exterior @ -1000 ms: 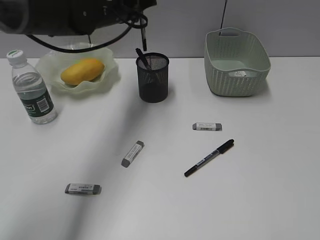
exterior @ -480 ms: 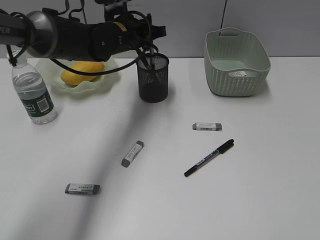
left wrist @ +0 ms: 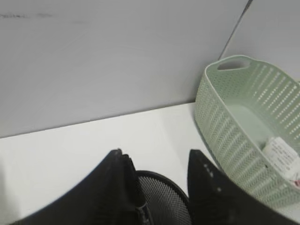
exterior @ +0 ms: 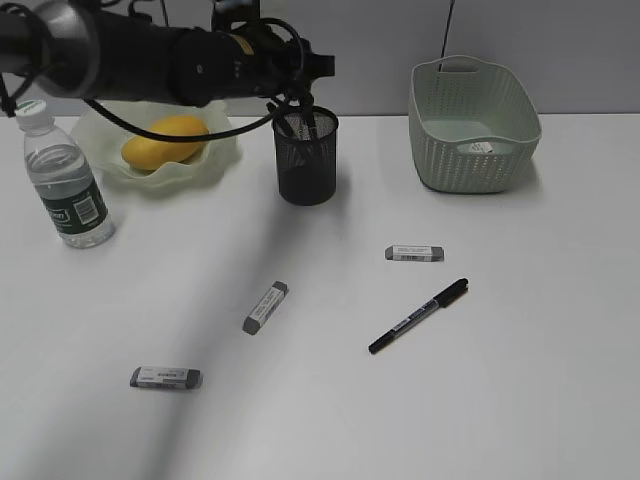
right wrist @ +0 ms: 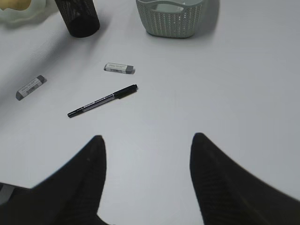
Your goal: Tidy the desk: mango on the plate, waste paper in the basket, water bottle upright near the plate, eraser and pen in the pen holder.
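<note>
The black mesh pen holder (exterior: 306,160) stands mid-back on the desk (exterior: 330,420). My left gripper (exterior: 300,103) hovers just over its rim. In the left wrist view that gripper (left wrist: 157,157) is open, with the pen holder (left wrist: 168,199) showing between the fingers and a dark pen (left wrist: 143,213) standing in it beside the left finger. Another pen (exterior: 418,315) lies on the desk, with three erasers (exterior: 415,253), (exterior: 265,307), (exterior: 165,378). The mango (exterior: 165,140) rests on the plate (exterior: 215,165). The water bottle (exterior: 65,180) stands upright. The waste paper (exterior: 480,147) lies in the basket (exterior: 475,170). My right gripper (right wrist: 147,140) is open and holds nothing.
In the right wrist view the loose pen (right wrist: 103,100) and two erasers (right wrist: 119,68), (right wrist: 30,87) lie ahead, with bare desk under the fingers. The basket (left wrist: 243,136) stands right of the pen holder. A grey wall (exterior: 380,50) closes the back edge.
A second ago my left gripper held a pen upright above the pen holder. It has come down to the rim and opened, and the pen now stands inside the holder.
</note>
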Controlling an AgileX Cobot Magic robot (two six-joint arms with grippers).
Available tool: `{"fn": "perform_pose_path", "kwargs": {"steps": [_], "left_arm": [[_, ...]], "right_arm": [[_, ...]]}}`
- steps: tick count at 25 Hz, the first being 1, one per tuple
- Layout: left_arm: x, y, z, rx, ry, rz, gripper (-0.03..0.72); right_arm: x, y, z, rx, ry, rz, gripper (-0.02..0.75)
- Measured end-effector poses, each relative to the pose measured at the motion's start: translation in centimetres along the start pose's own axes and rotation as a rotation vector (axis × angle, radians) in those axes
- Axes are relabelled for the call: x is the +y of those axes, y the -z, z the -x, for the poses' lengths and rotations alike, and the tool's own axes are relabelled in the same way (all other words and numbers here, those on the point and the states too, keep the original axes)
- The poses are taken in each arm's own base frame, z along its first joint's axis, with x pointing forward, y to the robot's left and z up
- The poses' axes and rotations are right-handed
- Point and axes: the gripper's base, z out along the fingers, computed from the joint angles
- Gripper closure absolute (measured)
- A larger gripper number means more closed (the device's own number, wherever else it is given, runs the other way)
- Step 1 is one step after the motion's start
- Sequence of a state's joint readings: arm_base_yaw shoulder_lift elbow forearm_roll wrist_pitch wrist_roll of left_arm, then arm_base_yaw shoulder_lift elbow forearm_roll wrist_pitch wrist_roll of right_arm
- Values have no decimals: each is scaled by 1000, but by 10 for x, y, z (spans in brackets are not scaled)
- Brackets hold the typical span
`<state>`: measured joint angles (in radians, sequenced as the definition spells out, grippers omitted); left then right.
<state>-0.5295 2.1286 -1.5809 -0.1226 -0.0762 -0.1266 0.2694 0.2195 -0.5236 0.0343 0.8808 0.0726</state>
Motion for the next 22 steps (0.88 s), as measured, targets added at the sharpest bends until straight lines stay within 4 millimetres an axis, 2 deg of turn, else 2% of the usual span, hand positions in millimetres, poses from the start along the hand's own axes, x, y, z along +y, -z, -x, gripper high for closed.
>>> {"fn": "perform_pose_path", "kwargs": {"steps": [4,7,15,22], "left_arm": [[-6,25,18,99,-91,7,337],[-6,50,26,244,-145,42,337],[0,112,25,698,-250,152,337],[7,151,34,853,-314,243,340]], "right_arm": [[0,0,0,-3,0,0,280],[0,0,0,-5,0,0,280],[0,-1,0,-3,0,0,280],[0,-3,1,12,0,-2,280]]}}
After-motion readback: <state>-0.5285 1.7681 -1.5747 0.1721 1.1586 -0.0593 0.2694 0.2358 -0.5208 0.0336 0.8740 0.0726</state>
